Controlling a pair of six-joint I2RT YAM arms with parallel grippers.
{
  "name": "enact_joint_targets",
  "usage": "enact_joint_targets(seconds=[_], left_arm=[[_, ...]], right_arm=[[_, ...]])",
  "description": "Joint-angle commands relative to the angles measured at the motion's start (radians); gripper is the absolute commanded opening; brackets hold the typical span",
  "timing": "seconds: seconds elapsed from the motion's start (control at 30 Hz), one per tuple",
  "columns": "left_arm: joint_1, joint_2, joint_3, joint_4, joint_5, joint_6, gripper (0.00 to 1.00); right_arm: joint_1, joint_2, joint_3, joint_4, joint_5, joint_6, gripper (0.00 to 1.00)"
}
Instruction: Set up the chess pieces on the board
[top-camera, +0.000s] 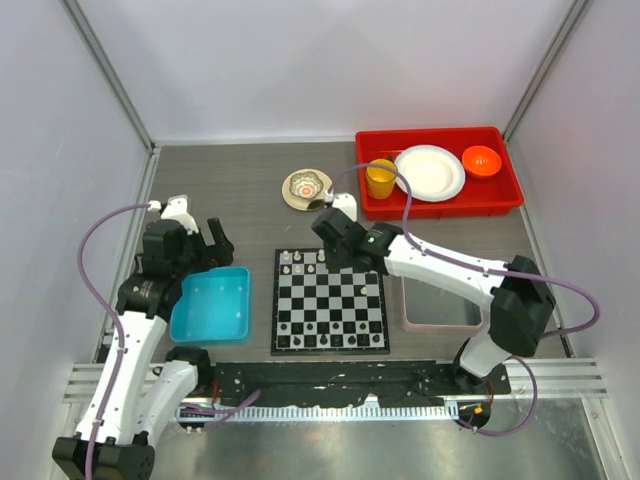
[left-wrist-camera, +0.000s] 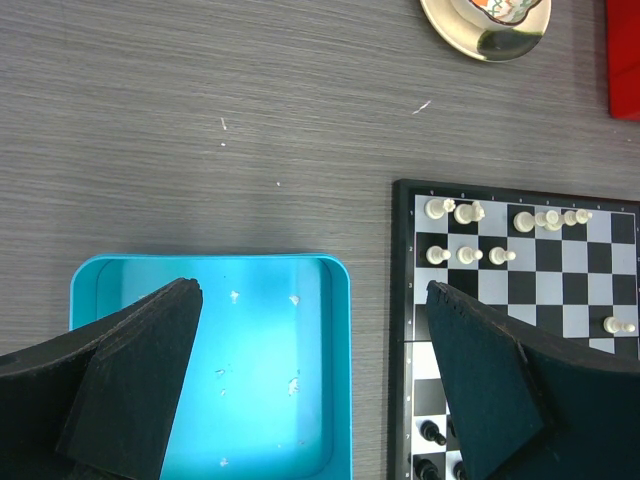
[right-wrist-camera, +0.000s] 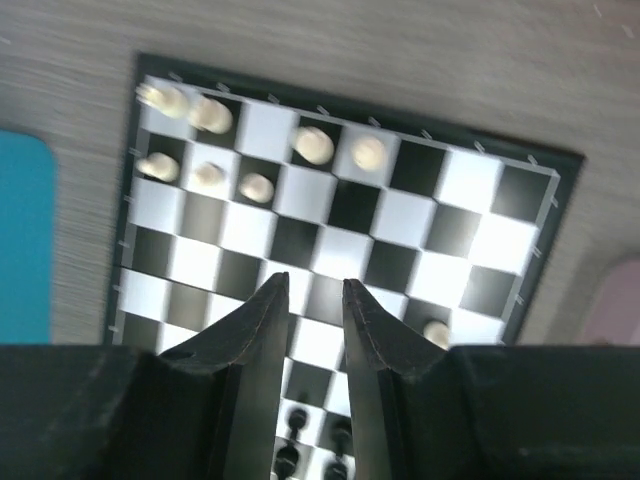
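Ok, containers first: red tray (top-camera: 440, 208) far right holds a white plate (top-camera: 430, 172), a yellow cup (top-camera: 380, 180) and an orange bowl (top-camera: 481, 160). Blue bin (top-camera: 245, 300) sits just left of the board (top-camera: 331, 300) with only a few white specks in it. A pale pink tray (top-camera: 440, 310) is just right of the board, part hidden under the right arm, contents can't tell. Small round dish (top-camera: 306, 188) beyond the board has something orange and white inside. Board lies flat at table centre, near the arm bases. Cream chess pieces (top-camera: 300, 262) are grouped on its two far rows toward the left, one stray on the right side; black pieces (top-camera: 320, 342) line the near edge. Table (top-camera: 230, 190) is grey wood-grain, plain white walls (top-camera: 330, 60) on three sides, metal rail (top-camera: 560, 375) along the near edge. Left gripper (left-wrist-camera: 315, 295) hangs over the bin, fingers spread wide, empty. Right gripper (right-wrist-camera: 314, 288) hovers over the board's far side, fingers a narrow slit apart, nothing pinched. The left wrist view best resolves the specks in the bin and three cream pieces on the second row; right wrist view is blurred; only the top view shows the red tray's contents.
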Motion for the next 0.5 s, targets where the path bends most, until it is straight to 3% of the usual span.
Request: enact_joint_targets(seconds=[0.0, 0.2, 0.47], left_arm=[[-0.002, -0.009, -0.004, 0.033, 0.017, 0.003, 1.00], [-0.003, -0.007, -0.005, 0.033, 0.021, 0.003, 1.00], [-0.002, -0.002, -0.004, 0.032, 0.021, 0.003, 1.00]], right_arm=[[-0.044, -0.102, -0.148, -0.057, 0.046, 0.066, 0.34], [-0.081, -0.189, -0.280, -0.048, -0.004, 0.091, 0.34], [-0.082, -0.186, -0.331, -0.039, -0.045, 0.103, 0.43]])
